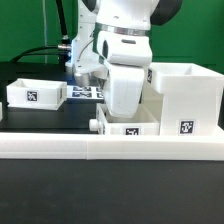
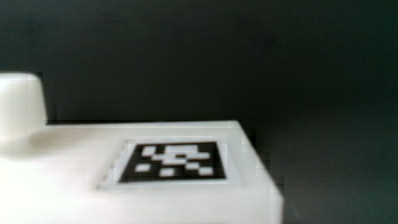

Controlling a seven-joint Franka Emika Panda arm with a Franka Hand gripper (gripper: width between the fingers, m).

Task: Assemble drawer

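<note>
At the table's front: a long low white rail crosses the whole exterior view and cuts off the foot of the middle tray.
Pincer: the gripper hangs low over the middle tray. Its fingertips are hidden by the arm's own white body and the tray wall, so I cannot tell how wide it stands or whether it grips anything.
Right side: the big box, white, just beside the middle tray, with a tag on its front.
Left side: the left tray, well apart, tag facing out.
Between tray and arm: the marker board, partly covered.
Wrist view: blurred. It shows a white part bearing a printed square and a rounded white stub cut off at the edge. I cannot tell which piece this is.
Surface: black table.
Room: green wall behind.
</note>
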